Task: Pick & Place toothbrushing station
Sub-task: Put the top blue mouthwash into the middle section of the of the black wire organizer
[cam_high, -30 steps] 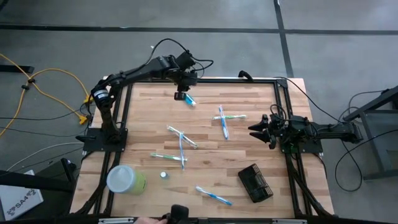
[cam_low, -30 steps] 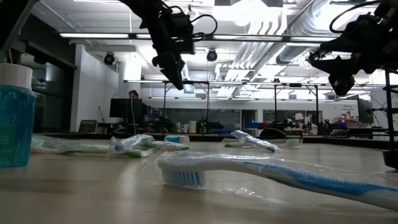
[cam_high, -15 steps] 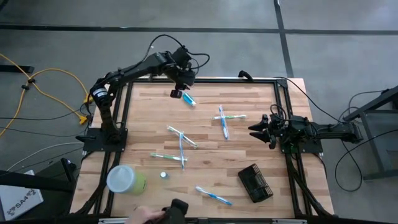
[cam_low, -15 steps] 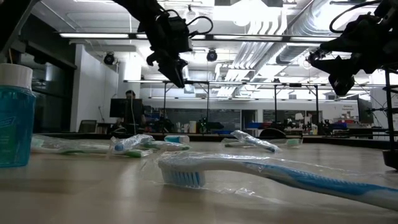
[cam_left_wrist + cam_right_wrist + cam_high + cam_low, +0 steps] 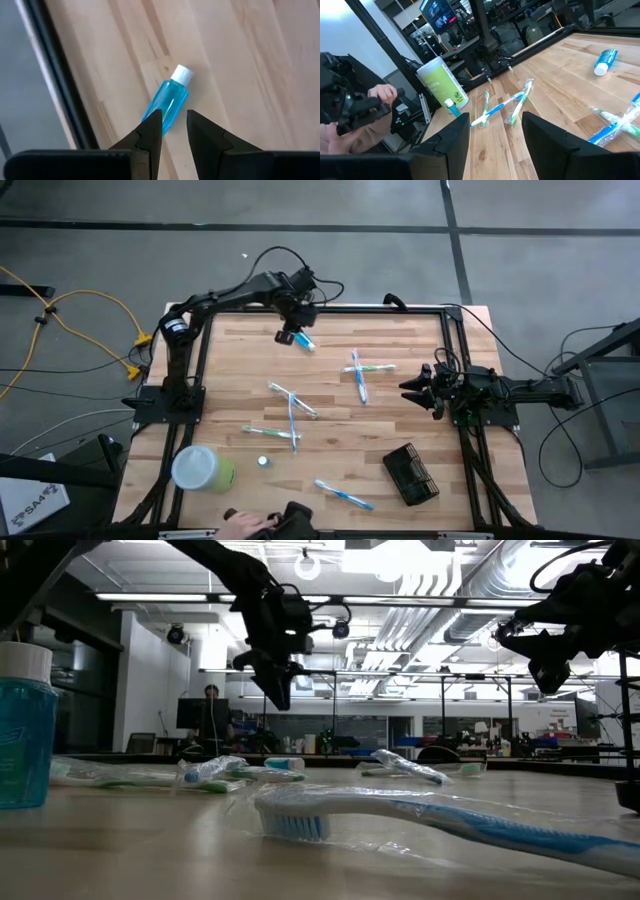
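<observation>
The toothbrushing station (image 5: 410, 475), a small black wire-mesh box, rests on its base near the table's near right corner, with no gripper close to it. My left gripper (image 5: 290, 333) hangs at the far left of the table, pointing steeply down over a small blue bottle (image 5: 169, 102) with a white cap. The bottle lies on its side on the wood. The gripper's fingers stand a little apart, well above the table (image 5: 278, 700), and touch nothing. My right gripper (image 5: 408, 388) waits open at the table's right edge, level and clear of everything.
Several wrapped toothbrushes (image 5: 358, 372) (image 5: 292, 405) (image 5: 343, 496) lie scattered over the middle. A lime-green cup (image 5: 200, 470) stands at the near left, with a second small blue bottle (image 5: 263, 462) beside it. A person's hand (image 5: 235, 518) holds a dark device at the near edge.
My left gripper has sunk toward the blue bottle and rolled about its own axis, while its fingers kept the same gap. The bottle has not moved.
</observation>
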You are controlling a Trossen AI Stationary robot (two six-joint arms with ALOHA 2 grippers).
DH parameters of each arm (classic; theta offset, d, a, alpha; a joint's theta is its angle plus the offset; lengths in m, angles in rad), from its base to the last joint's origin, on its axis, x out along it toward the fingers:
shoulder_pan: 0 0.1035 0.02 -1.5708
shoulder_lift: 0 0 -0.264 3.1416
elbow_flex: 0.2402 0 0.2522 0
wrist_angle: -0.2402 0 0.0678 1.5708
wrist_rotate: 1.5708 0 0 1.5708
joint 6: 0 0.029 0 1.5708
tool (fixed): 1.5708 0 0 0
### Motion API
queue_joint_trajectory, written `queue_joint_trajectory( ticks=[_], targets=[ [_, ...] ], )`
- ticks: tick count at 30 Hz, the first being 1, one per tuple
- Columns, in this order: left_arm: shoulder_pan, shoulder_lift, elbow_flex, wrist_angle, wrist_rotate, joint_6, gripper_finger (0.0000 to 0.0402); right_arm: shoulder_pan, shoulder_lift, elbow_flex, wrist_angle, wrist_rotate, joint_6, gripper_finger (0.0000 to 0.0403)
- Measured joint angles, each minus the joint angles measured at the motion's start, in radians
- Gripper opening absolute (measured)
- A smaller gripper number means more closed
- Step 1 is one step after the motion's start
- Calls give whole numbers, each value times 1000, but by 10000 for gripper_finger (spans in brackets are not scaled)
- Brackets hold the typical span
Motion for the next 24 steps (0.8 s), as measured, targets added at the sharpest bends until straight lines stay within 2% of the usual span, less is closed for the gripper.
queue_joint_trajectory(
  ticks=[24],
  targets=[
    [-46, 87, 0, 41, 4, 6, 83, 0, 1, 0, 0, 0, 0, 174]
  ],
)
